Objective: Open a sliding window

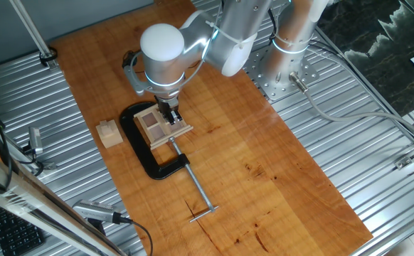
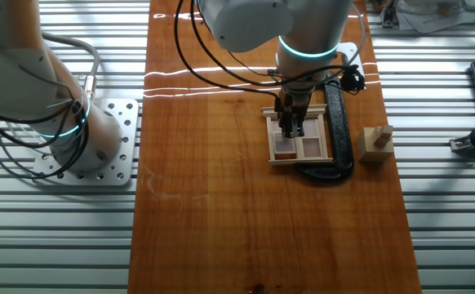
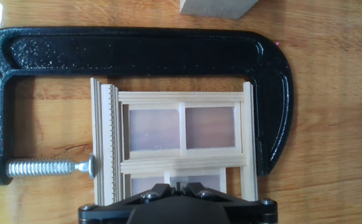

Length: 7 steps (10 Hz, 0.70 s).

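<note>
Still early, by the look of it. Down low over the window [image 3: 181, 152], the gripper [image 3: 180, 185], tips at the near sash by its middle bar. Fingers hidden under the black gripper body in the hand view and small in both fixed views: closed, but cannot tell whether pressed together or pinching the bar. Contact with the wood likely, not certain.

Held in the jaws of a black clamp [image 3: 137, 53] on the wooden tabletop [image 1: 264, 171], that window, with the screw [image 3: 44, 168] pressing its left side rail and the clamp's right arm backing the other rail. Seated square and flat, so fixed well enough for a push or pull along the track.

As for progress: far sash showing two brownish panes side by side, near sash showing only the upper parts of two more, the rest cut off by the gripper body. An open gap between the near sash and the right rail. Judged so: approach done or nearly done, the near sash already partly open, the rest of the opening left to do.

Counted: one arm [image 1: 193, 43], one gripper, one window, one clamp with one screw and its long handle rod [image 1: 196, 190]. Beyond the clamp, one plain wooden block [image 3: 215, 7], apart from everything and no part of the job.
</note>
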{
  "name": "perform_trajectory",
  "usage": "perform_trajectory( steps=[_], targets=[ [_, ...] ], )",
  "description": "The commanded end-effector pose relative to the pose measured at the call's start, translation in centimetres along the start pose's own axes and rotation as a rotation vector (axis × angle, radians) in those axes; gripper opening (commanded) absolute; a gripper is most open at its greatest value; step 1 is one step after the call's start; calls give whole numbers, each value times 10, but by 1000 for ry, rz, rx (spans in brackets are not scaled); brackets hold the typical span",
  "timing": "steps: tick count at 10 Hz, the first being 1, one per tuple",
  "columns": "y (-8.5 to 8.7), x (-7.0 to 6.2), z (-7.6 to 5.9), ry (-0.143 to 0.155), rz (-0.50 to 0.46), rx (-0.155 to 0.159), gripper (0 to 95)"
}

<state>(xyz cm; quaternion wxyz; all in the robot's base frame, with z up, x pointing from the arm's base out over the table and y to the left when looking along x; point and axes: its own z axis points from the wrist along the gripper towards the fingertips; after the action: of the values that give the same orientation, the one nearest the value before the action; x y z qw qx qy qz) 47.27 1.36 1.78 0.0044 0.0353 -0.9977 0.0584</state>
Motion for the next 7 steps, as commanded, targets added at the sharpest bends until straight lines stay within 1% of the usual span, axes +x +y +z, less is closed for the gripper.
perform_trajectory(
  steps=[1,7],
  targets=[
    [0,0,0,4,-13,5,0],
    [0,0,0,5,-51,7,0]
  ],
)
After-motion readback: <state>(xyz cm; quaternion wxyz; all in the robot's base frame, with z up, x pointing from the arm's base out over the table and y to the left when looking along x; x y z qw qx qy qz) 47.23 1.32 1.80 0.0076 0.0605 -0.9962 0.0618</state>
